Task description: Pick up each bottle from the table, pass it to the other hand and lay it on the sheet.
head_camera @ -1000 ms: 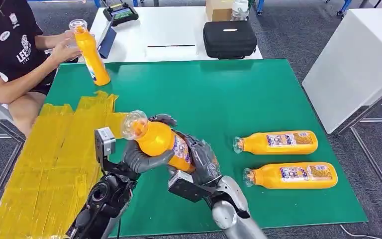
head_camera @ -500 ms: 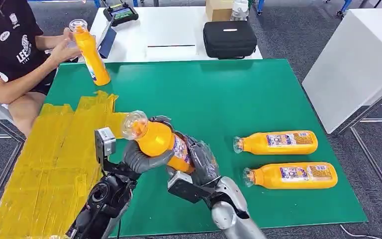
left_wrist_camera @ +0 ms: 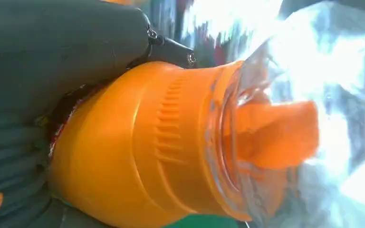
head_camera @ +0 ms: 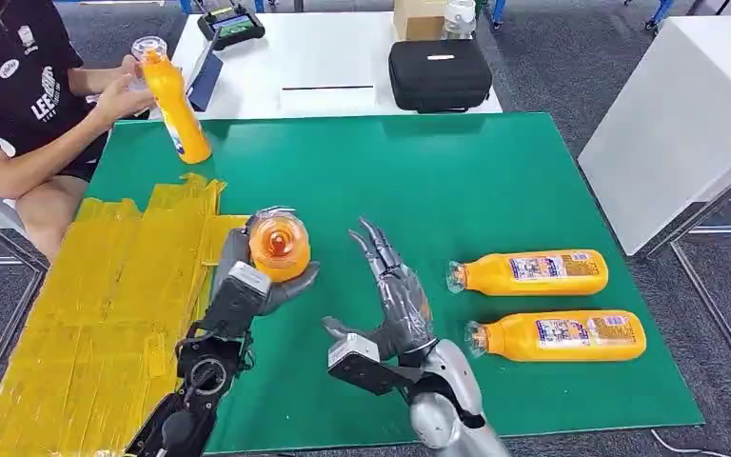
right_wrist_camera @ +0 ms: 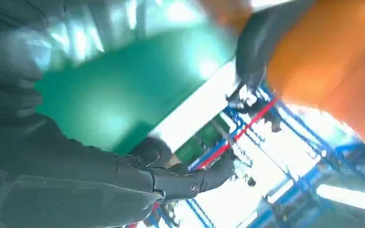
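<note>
The handover is done — the orange bottle (head_camera: 279, 247) now sits in the left robot hand (head_camera: 252, 276) alone, fingers wrapped round its body, cap end tipped toward the camera. The right robot hand (head_camera: 395, 295), which shared the grip a second ago, has let go and stands just beside it, fingers spread and empty. The yellow sheet (head_camera: 86, 314) lies just left of the holding hand — laying down likely comes next.

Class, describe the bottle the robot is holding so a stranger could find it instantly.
Start at the green table, then go to its yellow sheet. At the sheet's edge the left hand grips an orange bottle, cap toward the camera; the others lie flat or stand by a person.
</note>
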Robot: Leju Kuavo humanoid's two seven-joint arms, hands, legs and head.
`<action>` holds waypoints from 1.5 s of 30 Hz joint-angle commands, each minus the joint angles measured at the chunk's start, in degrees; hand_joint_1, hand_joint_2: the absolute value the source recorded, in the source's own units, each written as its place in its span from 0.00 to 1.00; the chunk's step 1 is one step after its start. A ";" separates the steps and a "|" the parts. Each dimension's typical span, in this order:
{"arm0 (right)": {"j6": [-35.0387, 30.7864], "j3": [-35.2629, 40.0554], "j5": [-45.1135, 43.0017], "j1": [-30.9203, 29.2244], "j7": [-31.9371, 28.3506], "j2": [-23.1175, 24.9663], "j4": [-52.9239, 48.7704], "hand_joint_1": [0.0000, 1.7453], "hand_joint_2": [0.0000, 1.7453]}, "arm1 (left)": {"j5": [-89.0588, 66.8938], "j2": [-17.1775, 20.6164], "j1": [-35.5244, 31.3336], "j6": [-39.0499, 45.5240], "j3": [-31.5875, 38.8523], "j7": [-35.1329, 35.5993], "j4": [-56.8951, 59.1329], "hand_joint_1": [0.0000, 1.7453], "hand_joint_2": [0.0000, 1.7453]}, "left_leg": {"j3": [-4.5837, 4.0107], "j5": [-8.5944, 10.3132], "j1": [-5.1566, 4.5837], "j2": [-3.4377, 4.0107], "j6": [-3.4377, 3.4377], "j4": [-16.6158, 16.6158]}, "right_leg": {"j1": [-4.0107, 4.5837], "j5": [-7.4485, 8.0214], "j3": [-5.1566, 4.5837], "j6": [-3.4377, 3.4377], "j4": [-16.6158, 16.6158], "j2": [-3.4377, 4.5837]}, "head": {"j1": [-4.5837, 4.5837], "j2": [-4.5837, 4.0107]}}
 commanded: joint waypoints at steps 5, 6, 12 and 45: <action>-0.77 0.49 0.56 -1.74 0.83 -3.07 -3.72 0.00 1.00 | -60.12 12.59 -10.49 15.51 -11.27 41.41 13.40 1.00 1.00 | 0.24 -0.05 0.02 0.13 -0.12 -0.05 | 0.01 -0.04 0.22 -0.09 -0.05 0.13 | -0.02 0.00; -1.69 1.06 0.46 -2.30 0.55 -3.28 -2.97 0.00 1.00 | -60.12 15.38 -14.51 13.98 -20.34 51.34 17.13 1.00 1.00 | 0.32 -0.02 0.05 0.01 -0.19 -0.09 | 0.04 -0.06 0.33 -0.15 -0.05 0.04 | 0.00 0.00; -4.57 2.04 0.64 -2.26 0.04 -4.23 -2.68 0.00 1.00 | -60.12 16.28 -16.51 9.73 -23.68 56.27 23.71 1.00 1.00 | 0.40 -0.02 0.10 0.09 -0.22 -0.09 | 0.11 -0.03 0.37 -0.15 -0.09 0.14 | -0.02 0.00; -7.39 4.48 2.59 -2.08 2.13 -4.94 -7.68 0.00 1.00 | -60.12 9.21 -10.69 4.73 -4.65 53.41 30.33 0.00 1.00 | 0.12 -0.01 0.06 0.05 -0.22 -0.02 | 0.05 -0.07 0.15 -0.11 0.00 0.12 | -0.02 0.00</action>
